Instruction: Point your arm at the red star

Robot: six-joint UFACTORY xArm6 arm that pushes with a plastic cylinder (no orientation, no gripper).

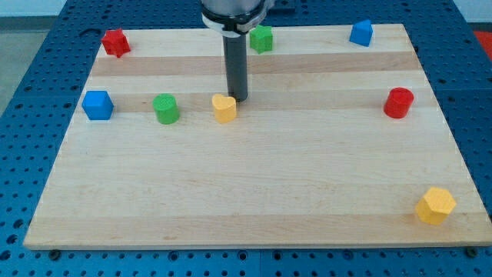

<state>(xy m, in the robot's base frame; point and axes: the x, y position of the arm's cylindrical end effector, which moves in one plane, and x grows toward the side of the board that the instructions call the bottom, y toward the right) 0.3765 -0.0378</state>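
The red star (115, 42) sits at the board's top left corner. My tip (238, 99) stands near the middle of the board's upper half, far to the right of the red star. It is just above and right of a yellow block (224, 108), close to it or touching it. A green cylinder (165, 108) lies left of the yellow block.
A blue cube (98, 105) lies at the left edge. A green block (261, 38) and a blue block (361, 33) sit along the top edge. A red cylinder (398, 102) is at the right. A yellow block (436, 205) is at the bottom right. The wooden board (254, 192) rests on a blue pegboard.
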